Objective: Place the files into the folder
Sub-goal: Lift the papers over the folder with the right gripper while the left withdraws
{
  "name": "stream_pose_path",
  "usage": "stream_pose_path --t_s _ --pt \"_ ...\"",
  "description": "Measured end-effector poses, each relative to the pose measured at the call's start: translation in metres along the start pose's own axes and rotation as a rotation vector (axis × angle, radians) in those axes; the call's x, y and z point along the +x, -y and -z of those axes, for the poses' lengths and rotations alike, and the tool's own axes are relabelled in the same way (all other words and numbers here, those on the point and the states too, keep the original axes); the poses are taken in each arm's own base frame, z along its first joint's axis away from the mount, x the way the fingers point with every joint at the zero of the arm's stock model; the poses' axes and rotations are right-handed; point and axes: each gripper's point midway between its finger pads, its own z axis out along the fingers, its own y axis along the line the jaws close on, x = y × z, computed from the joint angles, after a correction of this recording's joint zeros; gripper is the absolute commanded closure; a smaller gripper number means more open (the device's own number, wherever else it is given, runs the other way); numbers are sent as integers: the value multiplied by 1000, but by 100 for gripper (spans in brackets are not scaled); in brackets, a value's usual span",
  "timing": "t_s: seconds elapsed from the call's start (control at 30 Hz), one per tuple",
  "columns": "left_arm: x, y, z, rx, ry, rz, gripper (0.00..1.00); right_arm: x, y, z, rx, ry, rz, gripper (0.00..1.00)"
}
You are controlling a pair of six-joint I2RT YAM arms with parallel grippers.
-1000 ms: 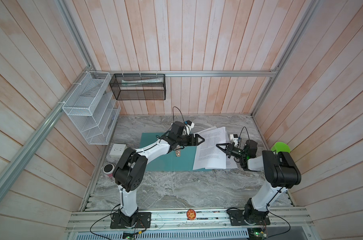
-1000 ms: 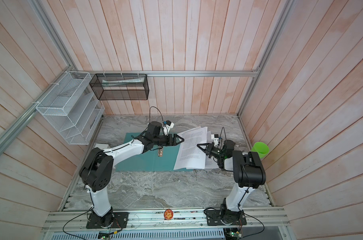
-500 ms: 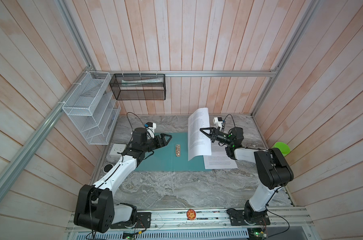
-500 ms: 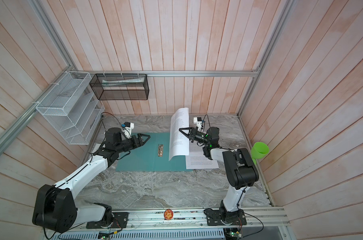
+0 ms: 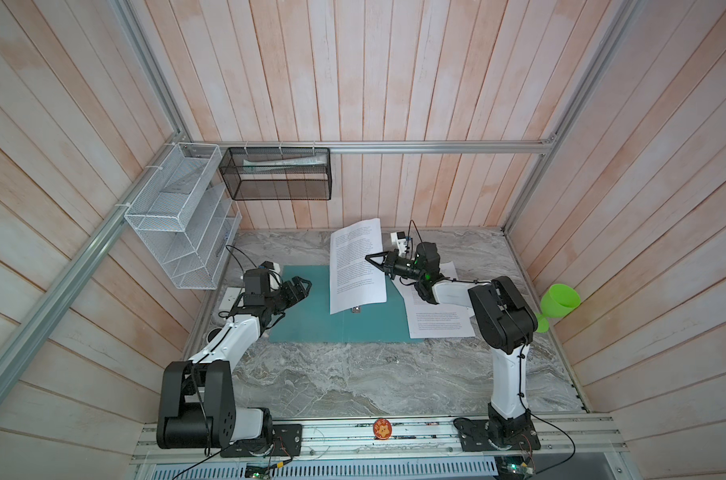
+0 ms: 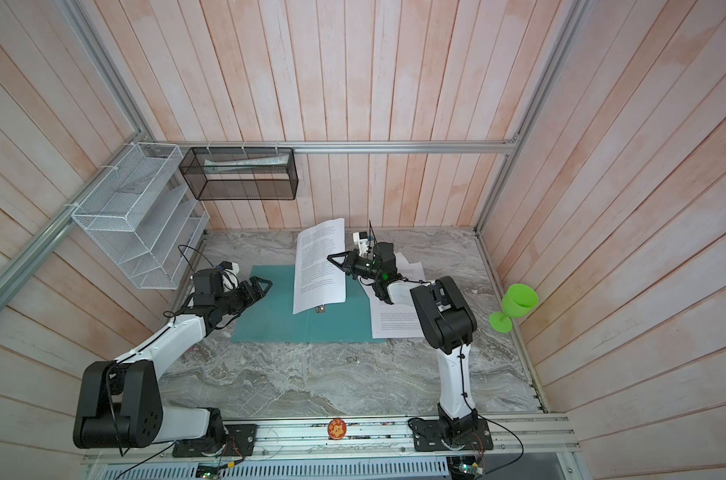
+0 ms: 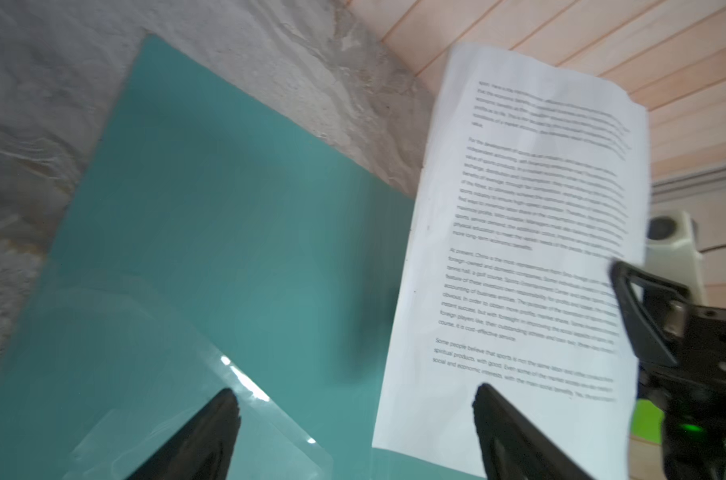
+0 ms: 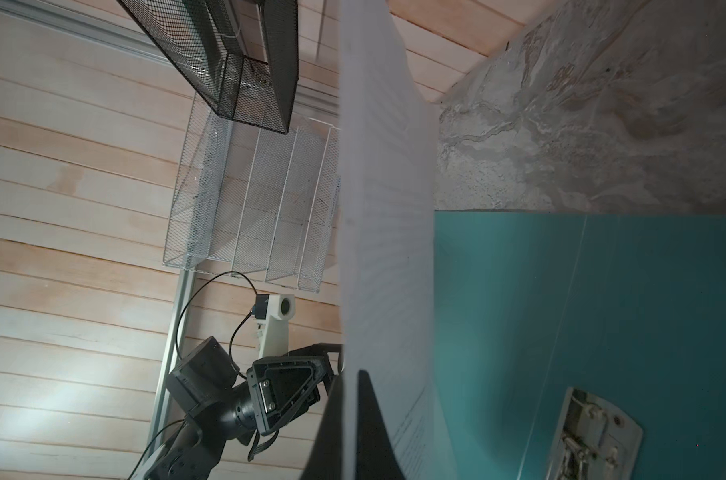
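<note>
Wood-panelled walls [image 5: 353, 83] close in a grey marble table [image 5: 353, 374]. At the left, the left hand [image 5: 304, 287] hovers over the left cover of the folder [image 5: 307, 320], its fingers spread wide with nothing between them. The folder lies open and flat on the table, with its metal clip [image 5: 355, 309] at the spine. Over the spine a sheet [image 5: 355, 266] stands nearly upright, its lower edge near the clip. The right hand [image 5: 370, 258] pinches it at the middle of its right edge, fingers closed tight on the paper. Other sheets [image 5: 436, 322] lie flat further right, overlapping the folder's right cover. The paper looks very light and limp. Held by one edge it bows, and it would likely flutter, curl or crease if moved fast. A thin edge is the only place to pinch it, and a second hold on the free left edge would probably keep it flat while it is laid down. The folder's smooth cover looks slippery, so a sheet may slide on it.
</note>
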Motion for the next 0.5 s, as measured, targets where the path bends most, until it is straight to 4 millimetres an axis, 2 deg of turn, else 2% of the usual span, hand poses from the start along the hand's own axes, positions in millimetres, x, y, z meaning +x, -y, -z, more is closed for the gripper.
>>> stream_pose_path --t_s 0.13,0.3,0.4,0.5 --pt "0 -30 -6 -135 -13 1 9 -5 6 -4 34 41 57 100" --pt "5 -64 -11 -246 -33 26 9 -10 29 -7 87 67 81 100" --pt "10 -80 -16 -285 -51 48 9 -8 43 -8 120 64 79 100" --pt "13 -90 -19 -308 -63 64 10 -8 48 -9 139 66 87 100"
